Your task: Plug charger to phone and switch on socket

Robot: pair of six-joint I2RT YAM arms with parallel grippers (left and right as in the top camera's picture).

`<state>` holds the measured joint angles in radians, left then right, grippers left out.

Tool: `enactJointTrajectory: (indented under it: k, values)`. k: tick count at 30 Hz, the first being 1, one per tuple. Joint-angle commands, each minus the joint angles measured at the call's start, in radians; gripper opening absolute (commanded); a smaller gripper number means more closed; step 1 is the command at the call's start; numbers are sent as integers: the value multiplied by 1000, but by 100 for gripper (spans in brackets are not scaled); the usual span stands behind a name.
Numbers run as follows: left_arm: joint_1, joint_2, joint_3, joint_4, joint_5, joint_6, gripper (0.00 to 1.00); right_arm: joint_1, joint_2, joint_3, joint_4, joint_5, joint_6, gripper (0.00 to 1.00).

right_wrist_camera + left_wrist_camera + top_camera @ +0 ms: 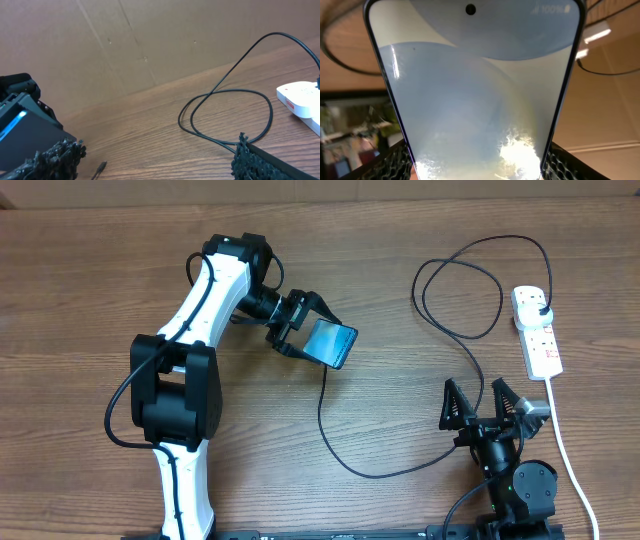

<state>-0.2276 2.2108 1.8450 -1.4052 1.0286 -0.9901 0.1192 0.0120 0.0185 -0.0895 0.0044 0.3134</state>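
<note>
My left gripper [303,330] is shut on the phone [331,343], holding it by its two long edges, tilted, near the table's middle. The phone's lit pale-blue screen fills the left wrist view [475,90] and its dark edge shows in the right wrist view [27,125]. The charger's thin black cable [345,460] runs from a white plug [540,305] in the white socket strip [540,345], loops, and ends just below the phone. Its connector tip [101,166] lies on the table, apart from the phone. My right gripper [486,402] is open and empty, raised over the cable at front right.
The strip's thick white cord [570,460] runs down the right side to the front edge. The cable's big loop [460,280] lies left of the strip, also in the right wrist view [225,112]. A brown cardboard wall [150,40] stands behind the wooden table.
</note>
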Motion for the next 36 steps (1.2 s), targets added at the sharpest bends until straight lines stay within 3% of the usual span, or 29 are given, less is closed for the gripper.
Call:
enactJointTrajectory:
  k: [1, 36]
  values:
    - [-3, -8, 31, -6, 153, -58, 66, -3, -2, -11, 6, 1, -8, 100]
    - [-3, -8, 31, -13, 181, -148, 65, -3, -2, -11, 6, 1, -8, 100]
